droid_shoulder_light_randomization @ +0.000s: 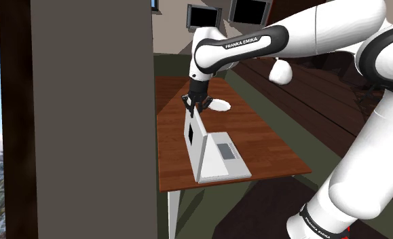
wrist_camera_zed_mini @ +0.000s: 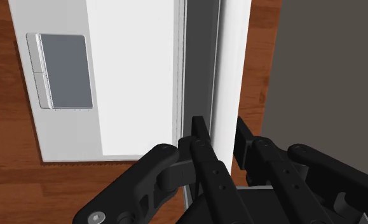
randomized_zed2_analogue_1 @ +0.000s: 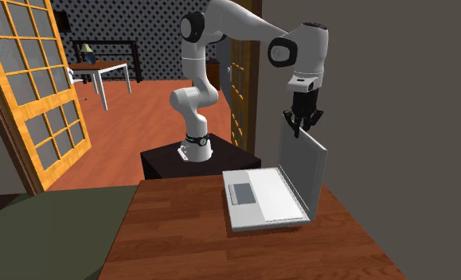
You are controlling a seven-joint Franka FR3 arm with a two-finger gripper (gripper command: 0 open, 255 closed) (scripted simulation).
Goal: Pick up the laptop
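A white laptop (droid_shoulder_light_randomization: pixel 218 159) stands open on a brown wooden table (droid_shoulder_light_randomization: pixel 263 132), its lid (droid_shoulder_light_randomization: pixel 193 136) upright and its grey trackpad (wrist_camera_zed_mini: pixel 63 70) on the base. My black gripper (droid_shoulder_light_randomization: pixel 195 104) points down at the lid's top edge, near one upper corner. In the wrist view the two fingers (wrist_camera_zed_mini: pixel 199 137) are close together with the thin lid (wrist_camera_zed_mini: pixel 230 76) clasped between them. From the second exterior view, the gripper (randomized_zed2_analogue_1: pixel 302 126) sits on the top of the lid (randomized_zed2_analogue_1: pixel 304 171), and the laptop's base (randomized_zed2_analogue_1: pixel 264 199) lies flat on the table (randomized_zed2_analogue_1: pixel 181 231).
A tall grey wall panel (droid_shoulder_light_randomization: pixel 86 122) stands right behind the lid, close to the gripper. The table's edge runs just beyond the laptop base in the shoulder view. My stand (randomized_zed2_analogue_1: pixel 189 163) sits beside the table. A windowed orange door (randomized_zed2_analogue_1: pixel 29 95) and a small white table (randomized_zed2_analogue_1: pixel 101 75) stand farther off.
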